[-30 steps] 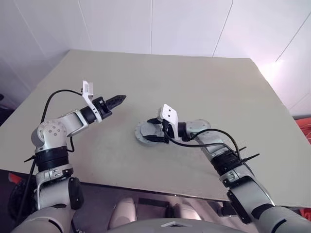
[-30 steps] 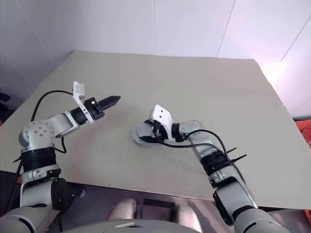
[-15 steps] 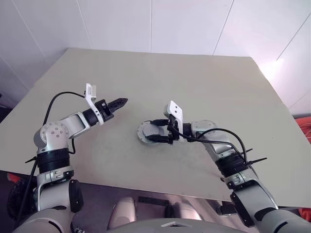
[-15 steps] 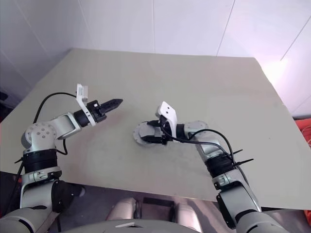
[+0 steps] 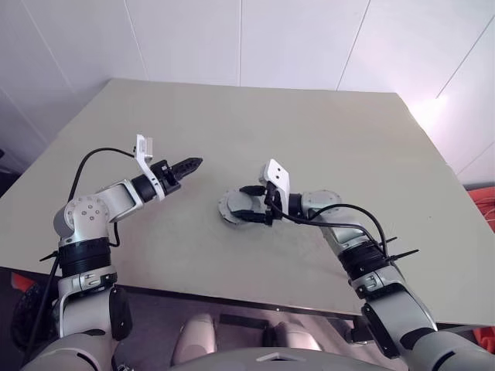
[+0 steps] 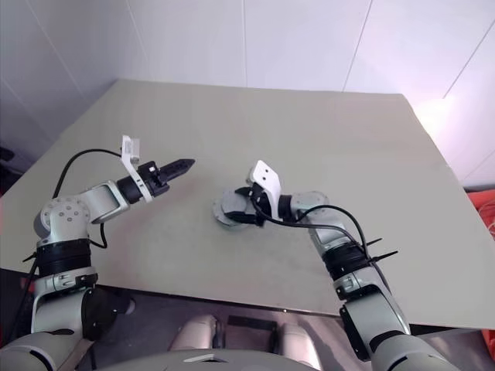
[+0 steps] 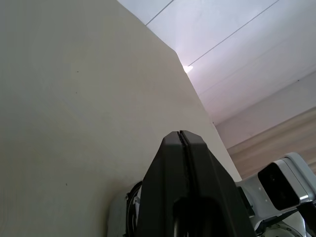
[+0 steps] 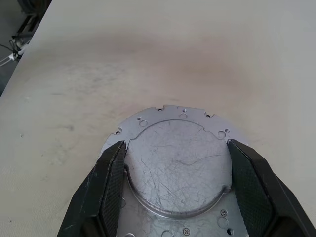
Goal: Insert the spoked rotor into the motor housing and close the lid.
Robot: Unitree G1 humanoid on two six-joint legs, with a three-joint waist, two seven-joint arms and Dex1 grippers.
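A little forward of the table's middle, about midway across: the motor housing, flat on the surface, scratched silver round face up (a flanged plate with small holes around it). Clasped by the right gripper, one black finger against each side of the raised round part. Further back and toward the left edge: the left gripper, held above the bare surface, fingers pressed together with nothing between, well apart from the housing.
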